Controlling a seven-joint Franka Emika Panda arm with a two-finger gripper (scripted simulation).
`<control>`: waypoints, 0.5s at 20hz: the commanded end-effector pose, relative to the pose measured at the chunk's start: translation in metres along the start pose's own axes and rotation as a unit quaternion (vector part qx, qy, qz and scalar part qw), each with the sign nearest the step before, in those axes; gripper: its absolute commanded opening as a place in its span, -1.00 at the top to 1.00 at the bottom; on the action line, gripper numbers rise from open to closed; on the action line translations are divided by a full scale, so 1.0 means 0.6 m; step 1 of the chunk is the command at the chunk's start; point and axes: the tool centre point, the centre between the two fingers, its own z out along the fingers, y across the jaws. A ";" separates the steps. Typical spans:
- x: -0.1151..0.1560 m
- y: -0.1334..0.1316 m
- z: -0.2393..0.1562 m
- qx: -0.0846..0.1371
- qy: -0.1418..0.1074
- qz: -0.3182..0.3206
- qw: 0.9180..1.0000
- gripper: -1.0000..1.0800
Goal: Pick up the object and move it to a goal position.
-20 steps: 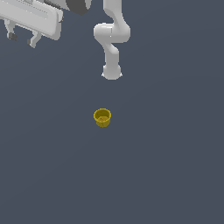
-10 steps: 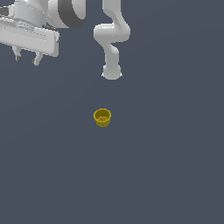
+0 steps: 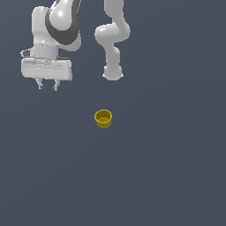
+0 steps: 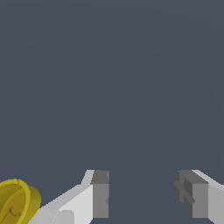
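I see the yellow cup (image 3: 103, 118) standing upright on the dark grey floor (image 3: 167, 167), near the centre of the exterior frame. My gripper (image 3: 48, 87) hangs in the upper left, well apart from it, fingers (image 4: 100, 192) spread and holding nothing. The wrist camera catches the cup (image 4: 17, 203) beside one finger.

Simulator scene: flat, featureless dark grey-blue ground (image 3: 176, 176), plainly rendered white arm (image 3: 112, 39).
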 end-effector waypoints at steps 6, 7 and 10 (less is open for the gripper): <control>-0.104 -0.104 0.123 0.076 -0.016 -0.003 0.997 -0.23; -0.117 -0.121 0.136 0.086 -0.019 -0.004 0.996 -0.23; -0.154 -0.168 0.170 0.113 -0.027 -0.008 0.993 -0.23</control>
